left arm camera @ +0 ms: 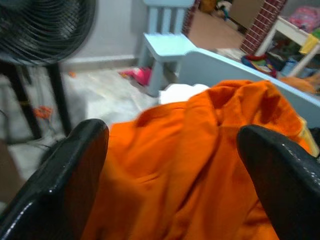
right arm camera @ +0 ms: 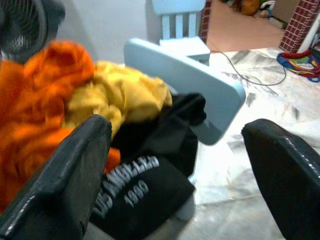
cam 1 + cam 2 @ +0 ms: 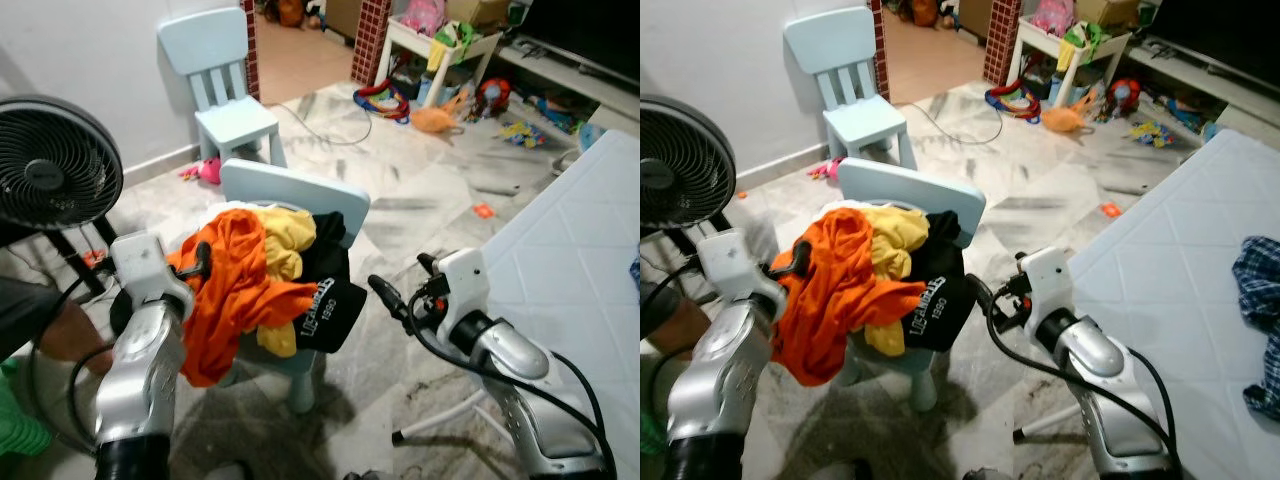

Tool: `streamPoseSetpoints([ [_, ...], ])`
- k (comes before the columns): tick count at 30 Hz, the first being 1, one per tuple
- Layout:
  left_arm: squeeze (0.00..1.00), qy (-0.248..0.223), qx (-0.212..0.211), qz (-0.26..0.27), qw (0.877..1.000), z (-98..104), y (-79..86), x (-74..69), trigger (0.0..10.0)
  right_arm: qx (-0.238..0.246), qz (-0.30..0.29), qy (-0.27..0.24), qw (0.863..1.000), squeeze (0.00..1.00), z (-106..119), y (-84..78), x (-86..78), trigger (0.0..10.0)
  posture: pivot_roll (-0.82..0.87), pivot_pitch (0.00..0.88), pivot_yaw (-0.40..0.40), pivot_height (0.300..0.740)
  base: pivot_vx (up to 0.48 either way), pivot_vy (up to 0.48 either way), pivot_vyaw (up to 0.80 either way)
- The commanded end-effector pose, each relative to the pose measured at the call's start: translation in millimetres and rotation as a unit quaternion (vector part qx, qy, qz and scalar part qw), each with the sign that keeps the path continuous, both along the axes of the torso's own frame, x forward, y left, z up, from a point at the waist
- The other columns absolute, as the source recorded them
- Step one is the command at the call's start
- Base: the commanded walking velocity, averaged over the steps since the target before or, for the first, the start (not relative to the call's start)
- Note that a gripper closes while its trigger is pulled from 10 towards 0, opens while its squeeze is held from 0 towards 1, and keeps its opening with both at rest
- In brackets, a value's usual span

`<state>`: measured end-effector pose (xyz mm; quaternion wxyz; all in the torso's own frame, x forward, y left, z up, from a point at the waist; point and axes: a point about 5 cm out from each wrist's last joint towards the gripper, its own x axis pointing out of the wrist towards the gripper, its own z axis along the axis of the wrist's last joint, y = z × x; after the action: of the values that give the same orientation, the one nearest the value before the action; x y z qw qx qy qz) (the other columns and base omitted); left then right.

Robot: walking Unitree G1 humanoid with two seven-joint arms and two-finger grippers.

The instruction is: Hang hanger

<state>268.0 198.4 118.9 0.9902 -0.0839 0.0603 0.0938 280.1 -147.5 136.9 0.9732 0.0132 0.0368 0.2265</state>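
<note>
Both glossy black pincers [image 1: 172,165] [image 2: 175,165] wide before crumpled orange cloth [image 3: 235,290] on pale-blue chair [image 3: 300,195].

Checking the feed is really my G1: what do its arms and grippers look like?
Both arms are silver metal with rounded, glossy shells and white blocky wrist housings. Black cables loop along each forearm. The left gripper and the right gripper each end in two long, glossy black fingers with rounded tips. The right wrist carries small black fittings with a touch of red. No readable markings.
</note>
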Motion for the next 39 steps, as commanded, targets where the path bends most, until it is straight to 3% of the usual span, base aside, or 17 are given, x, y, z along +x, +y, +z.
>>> streamPoseSetpoints([
  [1,0.0,-0.024,0.025,-0.012,0.999,11.7,-7.0,-6.1,10.0,0.028,-0.026,-0.018,0.999,0.0,15.4,-6.4,4.1,10.0,-0.08,0.087,-0.035,0.74,0.0,0.0,0.0],
  [5,0.0,-0.058,0.069,-0.026,0.996,18.4,-18.0,-25.7,10.0,0.072,-0.043,-0.016,0.996,0.0,23.8,-6.9,9.4,10.0,-0.06,0.064,-0.036,0.74,0.0,0.0,0.0],
  [10,0.0,-0.06,0.066,-0.037,0.995,17.0,-25.2,-31.2,10.0,0.067,-0.039,-0.009,0.997,0.0,16.1,-5.6,8.3,10.0,-0.05,0.05,-0.037,0.74,0.0,0.0,0.0],
  [17,0.0,-0.069,0.07,-0.044,0.994,21.3,-27.2,-31.4,10.0,0.052,-0.024,-0.011,0.998,0.0,13.8,3.3,8.9,10.0,-0.04,0.039,-0.034,0.74,0.0,0.0,0.13],
  [23,0.0,-0.071,0.07,-0.04,0.994,22.0,-23.2,-29.4,10.0,0.049,-0.021,-0.014,0.998,0.0,14.0,4.3,9.8,10.0,-0.04,0.04,-0.036,0.74,0.316,0.0,0.5],
  [39,0.0,-0.069,0.067,-0.043,0.994,21.1,-25.2,-30.0,10.0,0.043,-0.016,-0.011,0.999,0.0,11.0,7.6,10.6,10.0,-0.04,0.04,-0.036,0.74,0.382,0.0,0.0],
])
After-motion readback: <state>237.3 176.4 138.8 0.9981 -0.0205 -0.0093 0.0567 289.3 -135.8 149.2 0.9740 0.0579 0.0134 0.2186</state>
